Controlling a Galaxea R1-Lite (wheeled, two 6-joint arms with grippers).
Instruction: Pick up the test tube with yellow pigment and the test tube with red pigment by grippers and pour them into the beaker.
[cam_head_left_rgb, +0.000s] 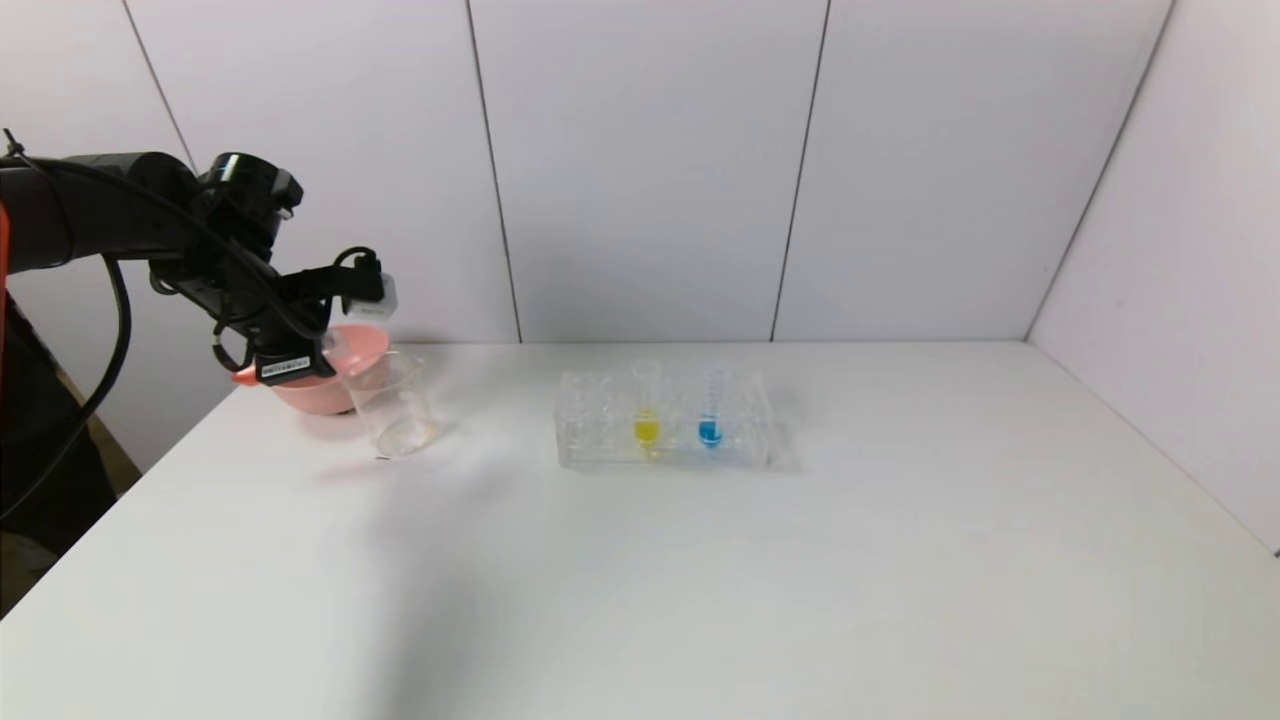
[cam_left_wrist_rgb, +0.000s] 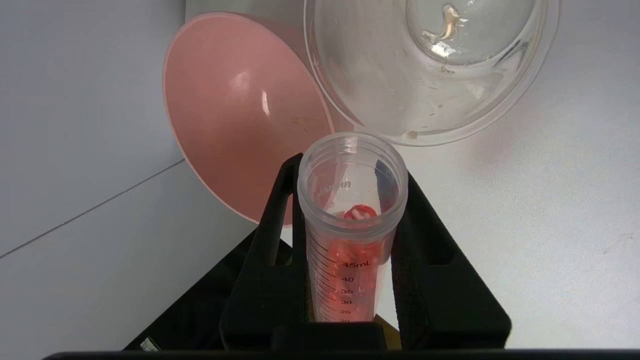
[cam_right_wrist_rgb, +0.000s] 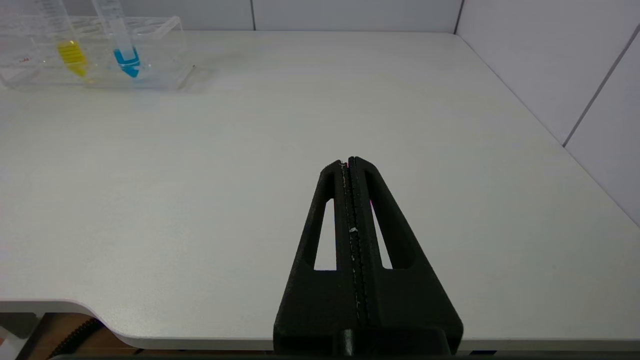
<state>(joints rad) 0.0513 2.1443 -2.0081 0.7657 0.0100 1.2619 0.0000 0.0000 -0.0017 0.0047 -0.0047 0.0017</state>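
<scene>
Head view: the left gripper (cam_head_left_rgb: 335, 345) hangs at the table's far left, above the pink bowl (cam_head_left_rgb: 310, 392) and just beside the beaker (cam_head_left_rgb: 393, 404), which stands upright on the white table (cam_head_left_rgb: 700, 580). What it carries is mostly hidden by its own body here. Near the table's middle a clear tube rack (cam_head_left_rgb: 665, 422) holds the test tube with yellow pigment (cam_head_left_rgb: 647, 408) and a tube with blue liquid (cam_head_left_rgb: 711, 410), both upright, mouths up, side by side.

Left wrist view: the left gripper (cam_left_wrist_rgb: 350, 250) has its two black fingers (cam_left_wrist_rgb: 272, 235) pinching the test tube with red pigment (cam_left_wrist_rgb: 350, 235). The tube's long axis runs across the fingers, its open mouth pointing toward the beaker's rim (cam_left_wrist_rgb: 420, 135), close to it. Red liquid sits in the tube's lower part. Printed marks read "45mL", then 40, 35, 30, 25; faint reversed lettering near the mouth cannot be read. The beaker holds only a small pale smear on its bottom.

Right wrist view: the right gripper (cam_right_wrist_rgb: 351, 162) hovers above the table's near edge, fingers pressed together on nothing, well apart from the rack (cam_right_wrist_rgb: 90, 55).
</scene>
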